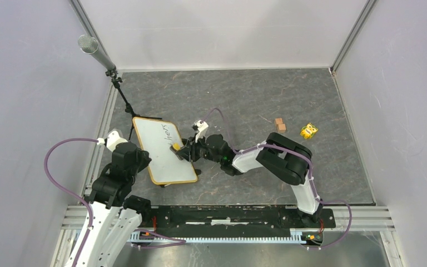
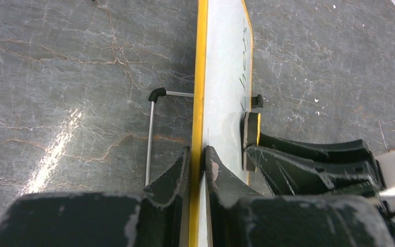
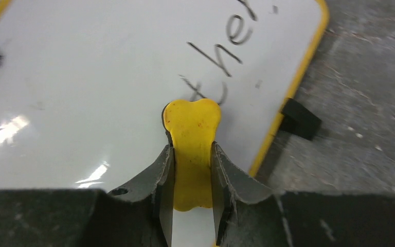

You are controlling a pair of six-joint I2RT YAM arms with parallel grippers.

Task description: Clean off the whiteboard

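The whiteboard point(image 1: 155, 153), white with a yellow frame, stands tilted at centre left. Black handwriting point(image 3: 226, 46) remains on its far part, while the near part is blank. My left gripper point(image 1: 139, 162) is shut on the board's left frame edge point(image 2: 200, 77), one finger on each side of it, as the left wrist view shows around the gripper point(image 2: 198, 154). My right gripper point(image 3: 193, 154) is shut on a yellow eraser point(image 3: 193, 134), whose head presses on the white surface point(image 3: 82, 77) just below the writing. From above, the eraser point(image 1: 176, 147) lies at the board's right half.
A microphone on a black stand point(image 1: 97, 53) rises behind the board. Two tan blocks point(image 1: 279, 124) and a small yellow toy point(image 1: 308, 131) lie to the right. A wire leg point(image 2: 151, 139) props the board from behind; a black foot point(image 3: 300, 119) sticks out at its right edge.
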